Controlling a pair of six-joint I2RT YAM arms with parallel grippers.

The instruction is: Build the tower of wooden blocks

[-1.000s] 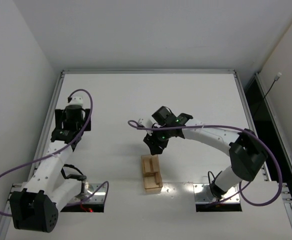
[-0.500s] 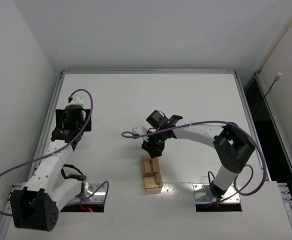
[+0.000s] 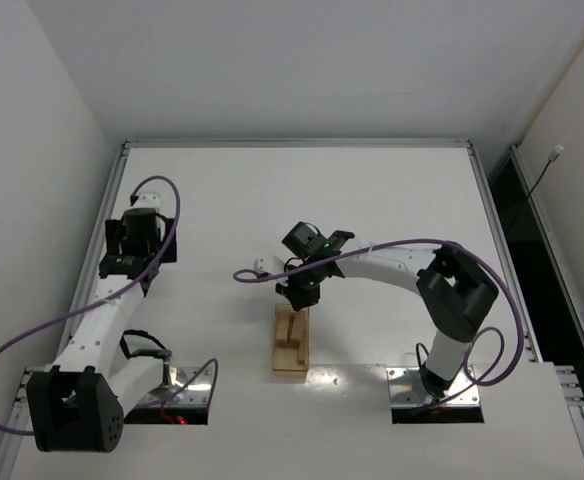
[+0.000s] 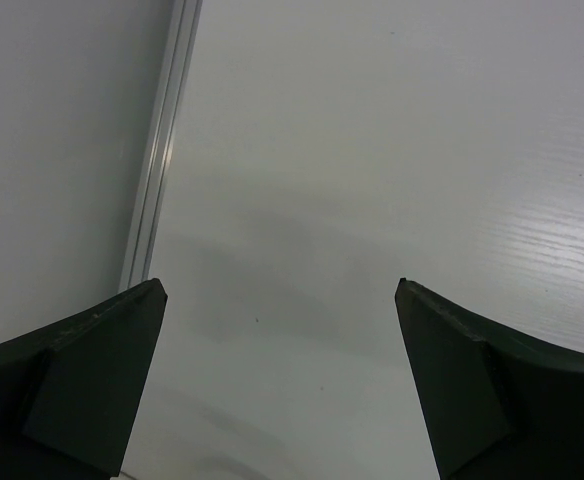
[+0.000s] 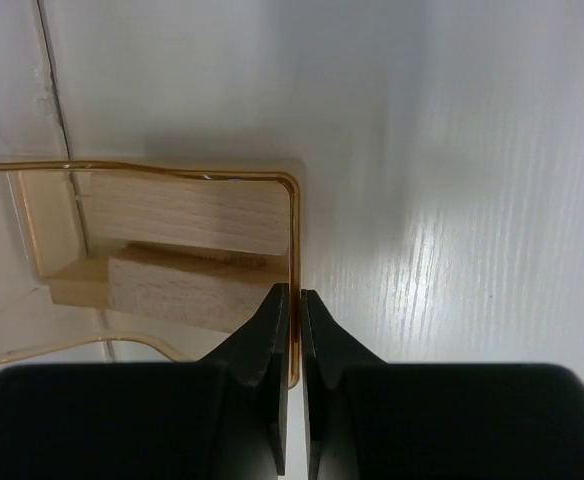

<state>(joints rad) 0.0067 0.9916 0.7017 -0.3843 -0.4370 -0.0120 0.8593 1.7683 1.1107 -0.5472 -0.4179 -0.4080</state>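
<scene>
right gripper (image 5: 294,300): we see its fingers together, clamped on the tray's thin side wall.
tray (image 5: 172,168): its corner is at the fingertips, and the rest runs ahead and to the left.
blocks (image 5: 187,212): we count three inside the tray, just left of the fingertips, touching each other.
left gripper (image 4: 280,288): we see the jaws wide apart above the table (image 4: 392,150).
rail (image 4: 162,150): ahead and left of that gripper.

Top view is bright and evenly lit from overhead, sharp all over, with just faint soft shadows under the arms on the white counter (image 3: 372,190). Left wrist cam is greyer and dimmer, with a smudgy shadow mid-frame and the left claw (image 4: 280,290) dark and a bit soft. Right wrist cam has streaky glare on the right, shade around the tray (image 5: 294,210), and the right claw (image 5: 294,295) nearly black.
</scene>
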